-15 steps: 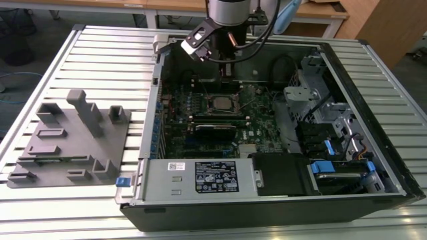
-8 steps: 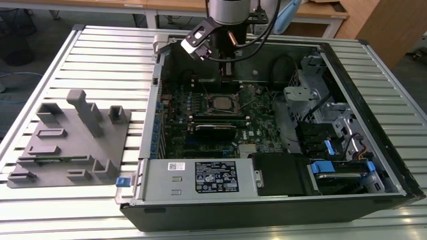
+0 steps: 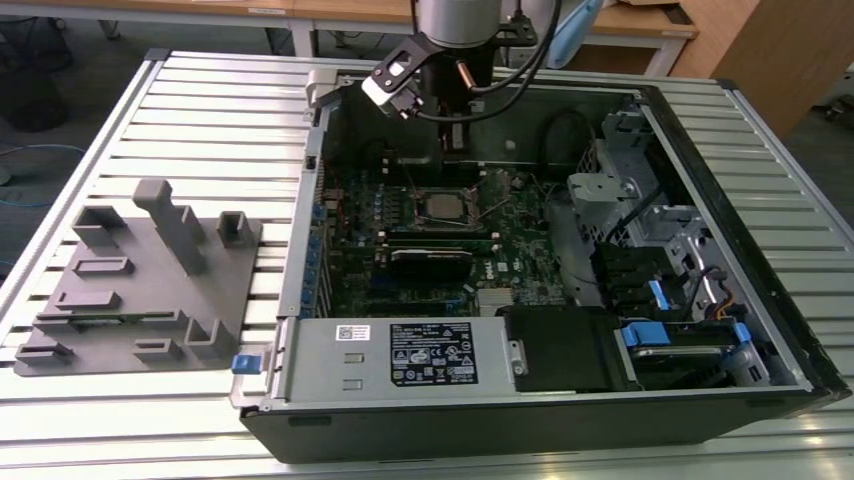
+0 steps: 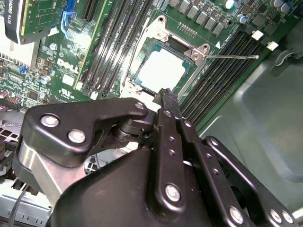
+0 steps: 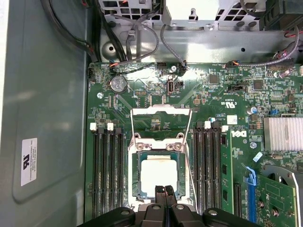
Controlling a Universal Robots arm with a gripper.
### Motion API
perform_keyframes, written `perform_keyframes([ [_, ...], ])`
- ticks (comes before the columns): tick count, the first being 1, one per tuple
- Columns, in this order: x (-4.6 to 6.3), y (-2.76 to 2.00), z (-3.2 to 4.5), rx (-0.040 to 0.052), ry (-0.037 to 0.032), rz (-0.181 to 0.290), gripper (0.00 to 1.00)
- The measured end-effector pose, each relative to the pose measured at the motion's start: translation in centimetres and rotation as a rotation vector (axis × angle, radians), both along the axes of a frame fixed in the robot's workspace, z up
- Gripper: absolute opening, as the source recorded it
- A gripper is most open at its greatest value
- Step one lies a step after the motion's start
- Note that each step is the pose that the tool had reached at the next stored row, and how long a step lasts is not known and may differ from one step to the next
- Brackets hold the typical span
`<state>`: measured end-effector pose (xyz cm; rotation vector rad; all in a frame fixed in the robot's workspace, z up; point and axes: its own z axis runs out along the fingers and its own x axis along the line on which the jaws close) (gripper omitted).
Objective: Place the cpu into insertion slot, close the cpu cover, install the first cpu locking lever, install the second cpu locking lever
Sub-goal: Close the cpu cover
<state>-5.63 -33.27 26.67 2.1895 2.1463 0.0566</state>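
The cpu (image 5: 158, 174) lies flat in the insertion slot (image 5: 134, 176), its silvery top (image 4: 161, 71) bare. The cpu cover (image 5: 161, 109) is swung open and stands back from the socket; its frame (image 4: 182, 35) shows beyond the chip. One thin locking lever (image 4: 234, 57) sticks out unlatched beside the socket, and lever wires (image 5: 186, 156) run along its sides. My gripper (image 5: 165, 190) hovers over the socket's near edge, fingers together with nothing between them (image 4: 165, 94). In the exterior view the gripper (image 3: 454, 145) hangs above the socket (image 3: 445, 205) inside the open computer case.
Black memory slots (image 5: 106, 170) flank the socket on both sides. A graphics card (image 3: 427, 262), the power supply (image 3: 414, 355), a drive cage (image 3: 641, 200) and cables crowd the case. A grey fixture tray (image 3: 134, 280) sits on the slatted table at the exterior view's left.
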Motion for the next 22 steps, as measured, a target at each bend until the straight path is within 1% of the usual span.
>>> perform_keyframes([
  [7, 0.06, -0.01, 0.03, -0.0003, 0.0003, 0.0, 0.11],
  [18, 0.7, 0.0, 0.02, -0.0002, 0.0001, 0.0, 0.11],
  [22, 0.77, 0.0, 0.03, -0.0002, 0.0001, 0.0, 0.11],
])
